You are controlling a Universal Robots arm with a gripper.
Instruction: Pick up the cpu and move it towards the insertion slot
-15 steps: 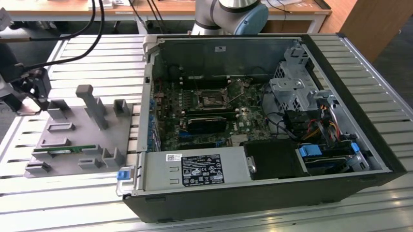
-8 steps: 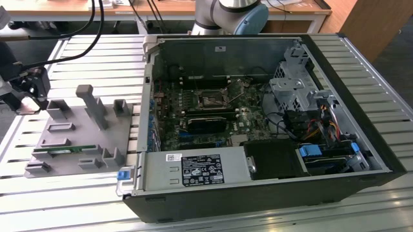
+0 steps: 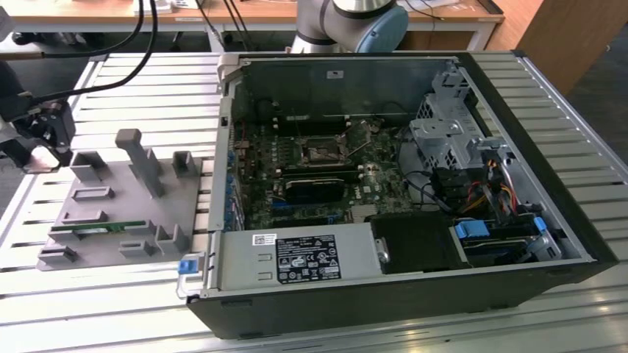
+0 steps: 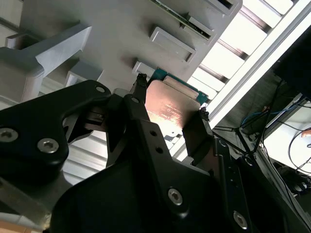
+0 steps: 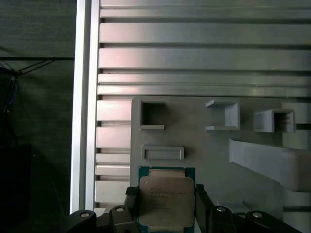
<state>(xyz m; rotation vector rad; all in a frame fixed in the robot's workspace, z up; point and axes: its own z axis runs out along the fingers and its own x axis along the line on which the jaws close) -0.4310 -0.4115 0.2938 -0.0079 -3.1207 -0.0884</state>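
My gripper (image 3: 41,153) hangs at the exterior view's far left, just past the grey plastic tray's (image 3: 113,213) corner. It is shut on the cpu (image 3: 43,159), a thin square chip with a silvery face and green rim. In both wrist views the cpu (image 4: 170,109) (image 5: 166,199) sits squeezed between the two black fingers (image 4: 197,133), over the edge of the tray (image 5: 204,145). The insertion slot (image 3: 321,153), a dark square socket in a silver frame, lies on the green board inside the open computer case, well toward the exterior view's right of the gripper.
The open black case (image 3: 412,294) has raised walls around the board. Tall grey posts (image 3: 143,158) stand on the tray, and a green memory stick (image 3: 93,228) lies in it. Slatted metal tabletop (image 3: 147,81) surrounds everything. The arm's base (image 3: 354,22) stands behind the case.
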